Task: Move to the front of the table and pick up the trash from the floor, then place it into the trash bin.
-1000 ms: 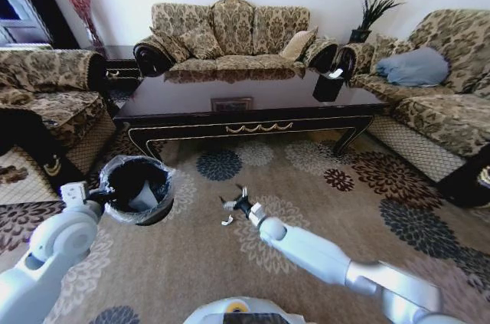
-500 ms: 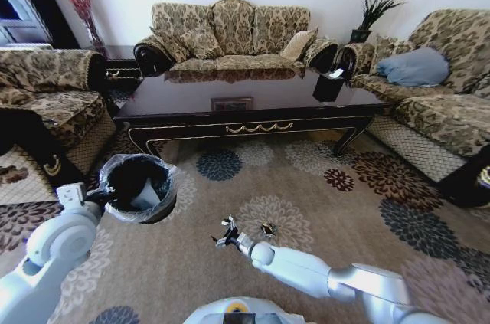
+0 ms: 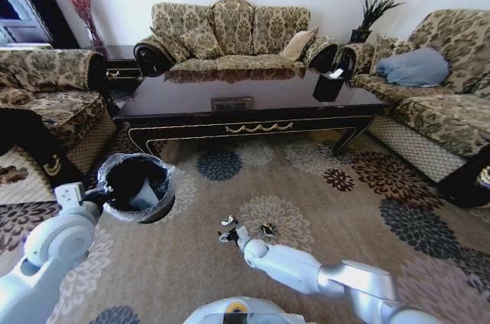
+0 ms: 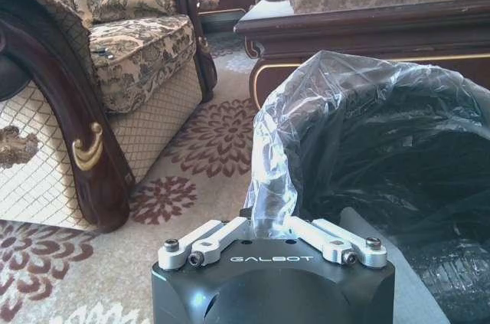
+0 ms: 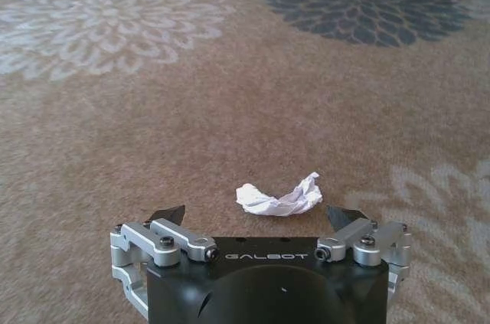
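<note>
The left gripper [image 3: 74, 194] hangs low at the near-left side of the trash bin [image 3: 109, 168]. In the left wrist view its fingers [image 4: 230, 230] are folded in together and clamped on the bin's crinkly liner rim [image 4: 269, 186]. The bin is held off the floor [image 3: 344, 209] just in front of the counter's [image 3: 245, 106] left leg, approx. where it was a sec ago. L arm is bent, elbow out to the side, and is holding the bin up.

What's changed is the R side. Over the last sec the right gripper [image 3: 228, 232] has dropped lower. It went from well above the carpet to a spot just over it. The forearm now lies nearly flat along the floor, wrist pointing fwd and a bit left.

In the right wrist view the gripper [image 5: 256, 215] has its fingers [image 5: 170, 213] spread wide apart, w/ nothing held. The crumpled white paper scrap [image 5: 278, 197] lies on the carpet just ahead, between the tips. From the head view the scrap [image 3: 227, 221] sits right at the gripper's nose.

My read: the drop lined the R arm up behind the scrap, so the pickup is set but not yet made.

A small dark wrapper [image 3: 268, 228] lies just right of the gripper, untouched.
</note>
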{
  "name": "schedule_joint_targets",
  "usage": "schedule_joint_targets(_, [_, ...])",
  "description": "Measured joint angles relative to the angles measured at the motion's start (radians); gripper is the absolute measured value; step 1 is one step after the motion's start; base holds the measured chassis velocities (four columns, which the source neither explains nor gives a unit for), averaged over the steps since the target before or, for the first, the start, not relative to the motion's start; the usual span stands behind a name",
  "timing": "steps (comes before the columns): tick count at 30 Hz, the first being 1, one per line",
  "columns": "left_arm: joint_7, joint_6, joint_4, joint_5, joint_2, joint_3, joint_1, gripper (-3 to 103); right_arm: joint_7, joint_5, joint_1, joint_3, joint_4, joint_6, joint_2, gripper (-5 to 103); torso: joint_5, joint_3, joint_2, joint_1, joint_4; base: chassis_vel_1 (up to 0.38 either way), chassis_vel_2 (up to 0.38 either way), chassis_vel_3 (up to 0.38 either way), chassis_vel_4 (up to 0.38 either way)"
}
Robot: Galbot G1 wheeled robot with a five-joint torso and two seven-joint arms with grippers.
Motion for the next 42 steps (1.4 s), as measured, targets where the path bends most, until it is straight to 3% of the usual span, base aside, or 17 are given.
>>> schedule_joint_targets(10, [0.002,0.000,-0.007,0.005,-0.006,-0.005,0.013,2,-0.044,-0.002,0.016,0.037,-0.109,-0.006,0.052,100,0.0000,0.000,0.000,0.000,0.0000,0.000,0.000,0.000,0.000])
schedule_joint_targets(23, [0.002,0.000,-0.008,0.008,-0.008,-0.004,0.013,2,-0.099,-0.029,0.020,0.057,-0.174,0.024,0.068,101,0.0000,0.000,0.000,0.000,0.0000,0.000,0.000,0.000,0.000])
schedule_joint_targets(25, [0.002,0.000,-0.008,0.009,-0.008,-0.003,0.013,2,-0.106,-0.032,0.020,0.057,-0.181,0.027,0.072,92,0.0000,0.000,0.000,0.000,0.0000,0.000,0.000,0.000,0.000])
schedule_joint_targets(27, [0.002,0.000,-0.008,0.009,-0.008,-0.003,0.013,2,-0.109,-0.036,0.020,0.058,-0.185,0.029,0.074,92,0.0000,0.000,0.000,0.000,0.0000,0.000,0.000,0.000,0.000])
schedule_joint_targets(30, [0.002,0.000,-0.008,0.009,-0.008,-0.003,0.014,2,-0.121,-0.050,0.017,0.058,-0.195,0.035,0.077,79,0.0000,0.000,0.000,0.000,0.0000,0.000,0.000,0.000,0.000])
schedule_joint_targets(42, [0.001,0.000,-0.003,0.013,-0.011,0.006,0.013,2,-0.132,-0.072,0.012,0.057,-0.205,0.044,0.076,71,0.0001,0.000,0.000,0.000,-0.0001,0.000,0.000,0.000,0.000])
